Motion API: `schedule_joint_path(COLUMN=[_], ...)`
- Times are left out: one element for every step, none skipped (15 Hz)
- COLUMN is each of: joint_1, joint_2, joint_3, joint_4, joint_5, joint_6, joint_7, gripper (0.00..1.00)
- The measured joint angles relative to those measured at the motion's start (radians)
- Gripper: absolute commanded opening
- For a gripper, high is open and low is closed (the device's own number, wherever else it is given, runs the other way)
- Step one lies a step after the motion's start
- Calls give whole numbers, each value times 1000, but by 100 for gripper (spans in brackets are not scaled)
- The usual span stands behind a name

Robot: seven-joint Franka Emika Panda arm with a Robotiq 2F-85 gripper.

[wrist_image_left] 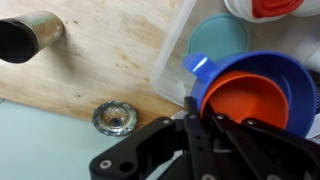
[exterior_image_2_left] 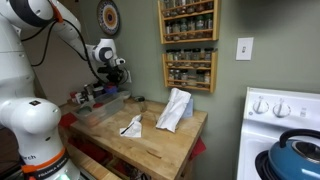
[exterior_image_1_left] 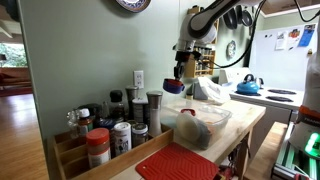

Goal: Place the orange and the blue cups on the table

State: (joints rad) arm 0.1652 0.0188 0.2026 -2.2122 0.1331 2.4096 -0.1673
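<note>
Item: orange cup [wrist_image_left: 245,100] nested inside blue cup [wrist_image_left: 285,70], one stack, mouths facing the wrist camera.
Location of stack: held off the surface, hanging just under the gripper [wrist_image_left: 203,118]. In an exterior view it shows as a dark blue shape [exterior_image_1_left: 175,87] above the far end of the table [exterior_image_1_left: 245,125].
Claw: fingers drawn together on the near rim of the blue cup, so you carry both cups in one pinch. Which finger sits inside the rim cannot be told.
What lies beneath: in the wrist view the stack overlaps the clear tub [wrist_image_left: 172,62], with a teal lid [wrist_image_left: 220,40] inside it.
Key relation: bare wood lies to the left of the tub wall in the wrist view. Your set-down spot is on that side, not straight below.
Axis: the blue cup's tab points toward the far left of the wrist view, at the tub wall.
Obstacles on the wood: metal cylinder [wrist_image_left: 28,35] at far left, round metal cap [wrist_image_left: 113,118] at near left, with open board between them.
Judgement: shift left clear of the tub before you lower. The cups then need separating, since both must stand on the table.
</note>
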Motion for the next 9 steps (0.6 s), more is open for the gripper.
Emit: schedule_joint_path(joint_1=[-1,-5,-11,-19,-29,-41,-52,-64,-73], joint_2=[-3,-7,-15,-23,-33,-41,-50,-57,-61], joint_3=[-3,-10,-23,-38,-53,-68,-82,-95,-106], joint_4=[4,9,10,9,5,-3,-15,-32,-50], joint_5=[-20,-51,-83,-110,-134,-156,-179,-205,-226], joint_6=[0,1,1,1,1,1,1,0,-2], joint_7=[2,8,12,13,12,11,10,8,6], gripper=[2,2,2,2,2,2,2,2,2])
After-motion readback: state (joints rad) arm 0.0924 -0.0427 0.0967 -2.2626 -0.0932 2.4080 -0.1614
